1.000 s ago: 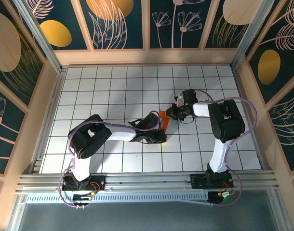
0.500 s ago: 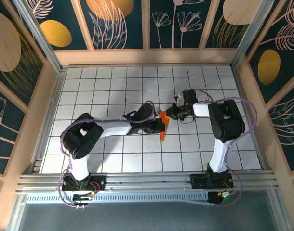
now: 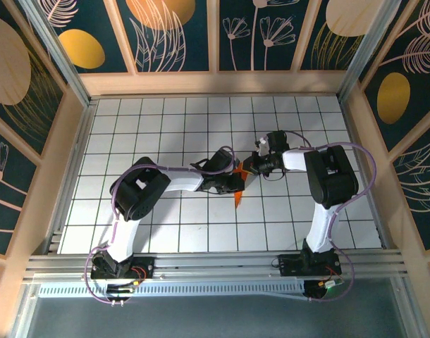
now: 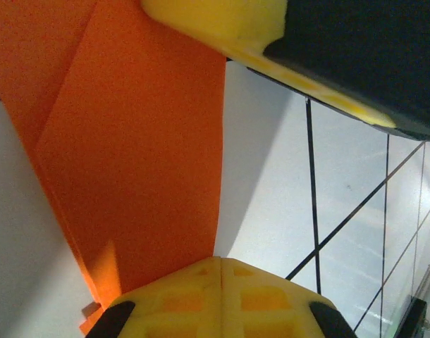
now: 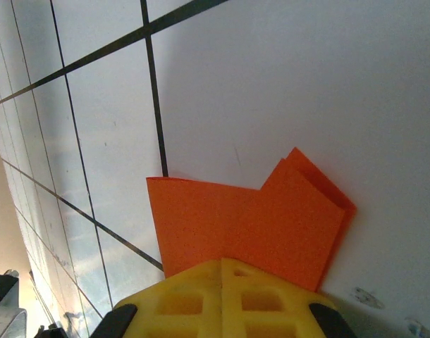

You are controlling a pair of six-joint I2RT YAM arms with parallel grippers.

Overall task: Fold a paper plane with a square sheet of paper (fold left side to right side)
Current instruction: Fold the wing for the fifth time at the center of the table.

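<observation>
The folded orange paper [image 3: 239, 196] lay flat on the white gridded table [image 3: 151, 134], about halfway between its near and far edges and a little right of the middle between its left and right edges. From above it was a narrow creased wedge whose pointed end aimed at the near edge, the rest half hidden under the two tools.

The left gripper [image 3: 232, 182] reached in from the left with its jaws closed. In the left wrist view the yellow fingertips [image 4: 220, 282] met along one seam and rested on the edge of the paper [image 4: 137, 162], where a long diagonal crease and stacked layers showed. They pressed on the sheet, with nothing clamped between them.

The right gripper [image 3: 249, 166] came in from the right, just beside the left one, and was also closed. In its wrist view the joined yellow fingertips [image 5: 222, 282] sat on the paper [image 5: 250, 225], which showed a stepped, layered corner on bare table near a black grid line
</observation>
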